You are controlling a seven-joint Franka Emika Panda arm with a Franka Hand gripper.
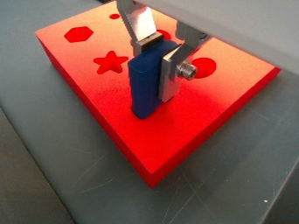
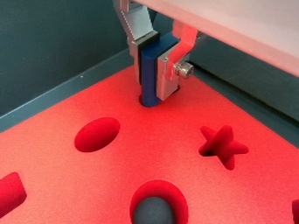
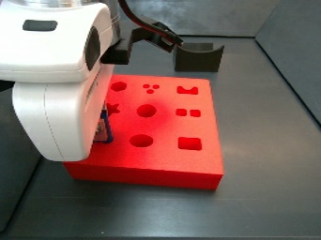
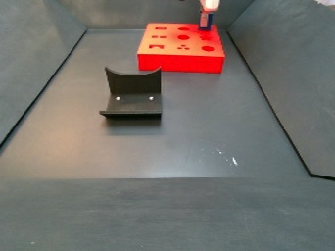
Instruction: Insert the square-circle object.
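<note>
The blue square-circle object (image 1: pixel 145 86) stands upright between my gripper's fingers in both wrist views (image 2: pixel 152 74). My gripper (image 1: pixel 162 63) is shut on it, and shows in a wrist view (image 2: pixel 156 59) too. The object's lower end sits in a hole of the red block (image 1: pixel 176 122), near one edge (image 2: pixel 70 192). In a side view the arm's white body partly hides the gripper and the object; the red block (image 3: pixel 163 164) shows. In a side view the gripper (image 4: pixel 209 20) stands over the red block (image 4: pixel 183 61) at its far right corner.
The red block has several other shaped holes: a star (image 1: pixel 110 62), a hexagon (image 1: pixel 79 34), round ones (image 2: pixel 97 133). The dark fixture (image 4: pixel 131 95) stands on the grey floor in front of the block, and shows behind it in a side view (image 3: pixel 198 56).
</note>
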